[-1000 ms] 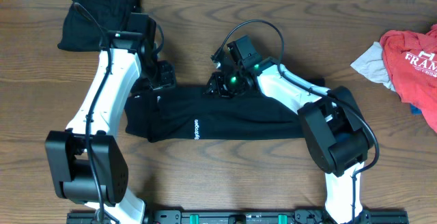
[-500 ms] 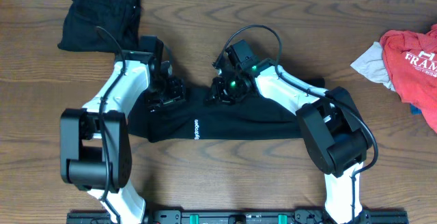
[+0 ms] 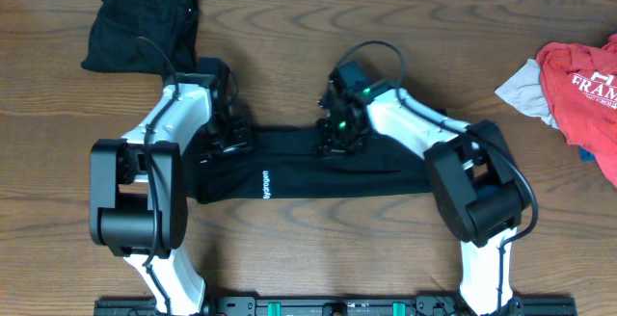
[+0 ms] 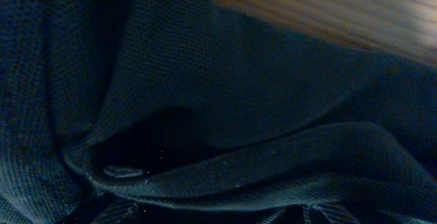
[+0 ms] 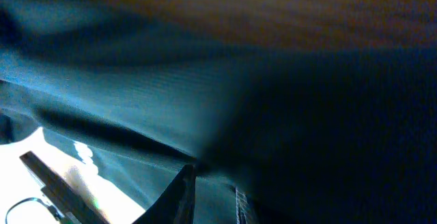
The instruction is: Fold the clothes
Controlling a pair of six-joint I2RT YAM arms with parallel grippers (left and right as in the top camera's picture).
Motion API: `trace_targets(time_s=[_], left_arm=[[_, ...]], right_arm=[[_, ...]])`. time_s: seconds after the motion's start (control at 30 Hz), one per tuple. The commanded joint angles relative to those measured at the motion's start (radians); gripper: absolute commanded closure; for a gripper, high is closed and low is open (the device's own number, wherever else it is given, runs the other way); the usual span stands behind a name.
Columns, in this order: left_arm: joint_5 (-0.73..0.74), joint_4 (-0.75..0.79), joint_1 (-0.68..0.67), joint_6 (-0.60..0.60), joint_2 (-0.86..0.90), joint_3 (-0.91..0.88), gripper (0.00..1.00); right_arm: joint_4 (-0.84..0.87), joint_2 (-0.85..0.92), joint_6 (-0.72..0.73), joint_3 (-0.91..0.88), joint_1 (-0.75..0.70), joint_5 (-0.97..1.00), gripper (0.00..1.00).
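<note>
The black top lies as a long band across the middle of the table, with small white text near its front edge. My left gripper is down on the band's upper left edge. In the left wrist view black fabric fills the frame, and the left gripper shows its fingers apart with a fold lying between them. My right gripper is at the upper edge near the middle. In the right wrist view the right gripper is closed close on the dark fabric.
A folded black garment lies at the back left. A red tee with white letters and a pale grey piece lie at the right edge. Bare wood table shows in front of the band.
The left arm came down onto the top's left edge. The right gripper moved toward the front with the top's upper edge, and the top became a narrower band.
</note>
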Motion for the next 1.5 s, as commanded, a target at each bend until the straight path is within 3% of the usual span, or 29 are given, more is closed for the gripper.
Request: trace_targets(time_s=[0.0,0.37,0.57,0.97,1.3,1.47], left_arm=[[-0.098,-0.006,0.043,0.002,0.031,-0.005,0.28],[-0.098,-0.005,0.076,0.04,0.031,-0.005,0.28],[-0.188,-0.016,0.077,0.039,0.031,-0.005,0.27],[-0.199,-0.044,0.157,0.04,0.031,-0.005,0.27],[-0.198,-0.055,0.193,0.039,0.029,-0.003,0.27],[-0.198,-0.068,0.193,0.039,0.004,0.01,0.27]], right_arm=[[-0.04,0.007,-0.086,0.004,-0.072,0.056,0.8],[-0.167,0.007,-0.163,0.003,-0.255,0.182,0.8],[-0.22,0.007,-0.171,0.003,-0.316,0.267,0.8],[-0.298,0.006,-0.262,0.004,-0.382,0.265,0.77],[-0.346,0.006,-0.267,0.006,-0.463,0.402,0.76],[-0.365,0.006,-0.267,0.027,-0.489,0.46,0.71]])
